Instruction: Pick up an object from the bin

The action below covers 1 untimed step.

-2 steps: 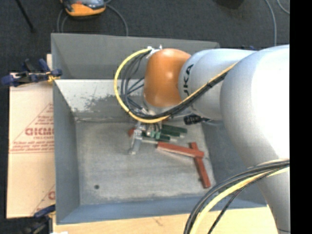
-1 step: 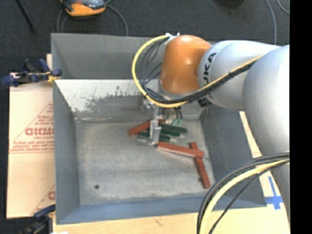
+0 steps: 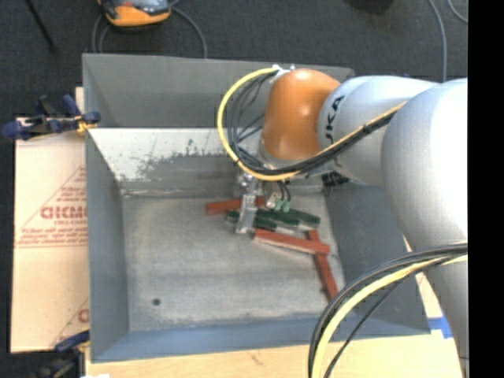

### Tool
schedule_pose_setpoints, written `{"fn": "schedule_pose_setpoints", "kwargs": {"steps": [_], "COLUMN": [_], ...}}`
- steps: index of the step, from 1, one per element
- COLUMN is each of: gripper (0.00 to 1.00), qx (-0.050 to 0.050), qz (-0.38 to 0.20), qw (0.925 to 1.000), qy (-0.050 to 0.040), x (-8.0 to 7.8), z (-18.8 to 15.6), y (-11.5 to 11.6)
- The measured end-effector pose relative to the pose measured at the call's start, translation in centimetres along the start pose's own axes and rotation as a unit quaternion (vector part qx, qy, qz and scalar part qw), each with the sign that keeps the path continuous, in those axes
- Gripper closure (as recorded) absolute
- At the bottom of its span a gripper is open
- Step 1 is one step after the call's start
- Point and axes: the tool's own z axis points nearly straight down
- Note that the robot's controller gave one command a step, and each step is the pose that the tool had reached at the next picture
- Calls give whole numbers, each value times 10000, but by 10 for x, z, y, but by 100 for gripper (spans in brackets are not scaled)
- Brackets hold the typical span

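Looming nearest is the white arm (image 3: 425, 156), reaching in from the right with its wrist bent straight down over the bin's (image 3: 106, 242) far middle. Its claw (image 3: 246, 220) sits low in a small cluster: green bar (image 3: 290, 220), red angled bar (image 3: 313, 250), red strip (image 3: 217, 208). How wide it's open, I can't tell. These pieces look light, stiff and probably slick, so best pinched across a narrow shaft.
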Motion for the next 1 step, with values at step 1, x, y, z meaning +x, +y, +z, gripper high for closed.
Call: {"fn": "schedule_pose_setpoints", "kwargs": {"steps": [1], "gripper": [100], "qx": [-2], "qz": [4], "qw": [10000], "qy": [-1], "x": [0], "z": [0], "y": [0]}}
